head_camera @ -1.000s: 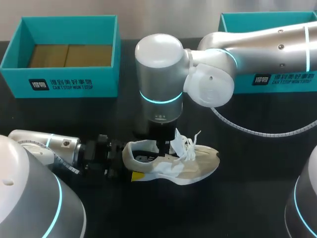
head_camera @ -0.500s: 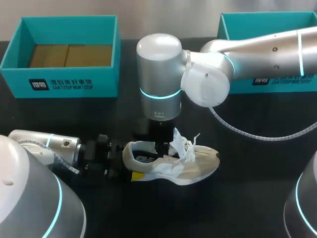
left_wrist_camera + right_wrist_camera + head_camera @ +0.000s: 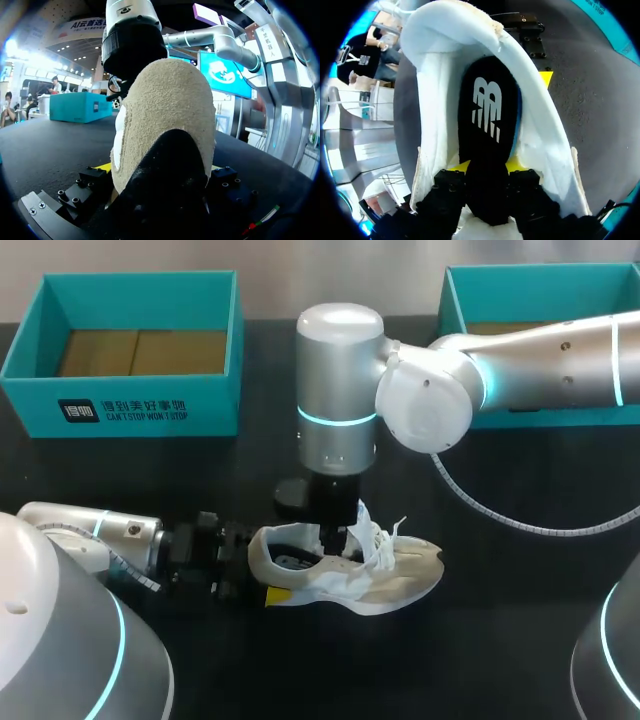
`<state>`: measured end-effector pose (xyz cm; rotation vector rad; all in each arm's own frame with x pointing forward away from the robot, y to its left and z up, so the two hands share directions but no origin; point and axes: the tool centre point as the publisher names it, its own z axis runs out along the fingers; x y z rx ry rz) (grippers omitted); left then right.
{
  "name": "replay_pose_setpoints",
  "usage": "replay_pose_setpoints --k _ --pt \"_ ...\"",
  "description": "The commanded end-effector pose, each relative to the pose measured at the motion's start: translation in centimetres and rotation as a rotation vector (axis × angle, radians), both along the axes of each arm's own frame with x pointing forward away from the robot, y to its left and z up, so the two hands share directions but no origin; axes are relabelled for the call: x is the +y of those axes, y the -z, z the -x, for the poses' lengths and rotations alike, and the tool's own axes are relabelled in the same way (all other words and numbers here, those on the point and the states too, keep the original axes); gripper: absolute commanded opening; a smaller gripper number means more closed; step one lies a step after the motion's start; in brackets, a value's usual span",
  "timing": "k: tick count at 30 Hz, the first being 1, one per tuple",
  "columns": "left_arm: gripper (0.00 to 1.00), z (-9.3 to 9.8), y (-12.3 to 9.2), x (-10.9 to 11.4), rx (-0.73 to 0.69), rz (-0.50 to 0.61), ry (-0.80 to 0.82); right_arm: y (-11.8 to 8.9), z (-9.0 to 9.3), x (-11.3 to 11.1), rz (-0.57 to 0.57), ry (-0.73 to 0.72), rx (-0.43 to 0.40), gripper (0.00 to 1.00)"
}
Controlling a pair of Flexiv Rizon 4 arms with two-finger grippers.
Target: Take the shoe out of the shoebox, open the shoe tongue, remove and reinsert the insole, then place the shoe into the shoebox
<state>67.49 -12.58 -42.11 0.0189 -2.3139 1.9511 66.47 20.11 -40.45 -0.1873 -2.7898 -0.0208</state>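
Note:
A beige and white shoe [image 3: 385, 575] stands upright on the black table, laces loose. My left gripper [image 3: 262, 568] comes in low from the left and is shut on the heel [image 3: 165, 115], which fills the gap between its wide-set fingers. My right gripper [image 3: 332, 535] points straight down into the shoe's mouth. In the right wrist view its fingers [image 3: 487, 167] press from both sides on the narrow end of the black insole [image 3: 487, 110], which lies inside the white lining [image 3: 440, 65]. A yellow tip of the left gripper [image 3: 545, 79] shows outside the shoe wall.
A teal shoebox [image 3: 120, 405] with brown card inside stands at the back left. A second teal box [image 3: 520, 272] stands at the back right, partly hidden by my right arm. The right arm's white cable [image 3: 500, 512] loops over the table to the right of the shoe.
The right arm's wrist has shifted a little to the right and stands more upright over the shoe. The shoe and the left arm have stayed put.

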Motion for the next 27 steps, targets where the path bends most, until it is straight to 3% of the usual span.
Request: replay_pose_setpoints --k 1,7,17,27 --pt "0.0 -0.1 0.4 -0.2 0.0 0.0 -0.003 4.3 1.9 0.0 -0.017 -0.017 0.053 0.01" --pt "0.0 -0.1 0.4 -0.2 0.0 0.0 -0.003 2.6 2.7 -0.8 -0.047 -0.011 0.018 0.0" --pt "0.0 -0.1 0.4 -0.2 0.0 0.0 -0.003 -1.9 3.5 -2.2 -0.16 0.015 -0.14 0.0" --pt "0.0 -0.1 0.4 -0.2 0.0 0.0 -0.003 -3.6 2.6 -2.4 -0.288 -0.011 -0.24 0.0"
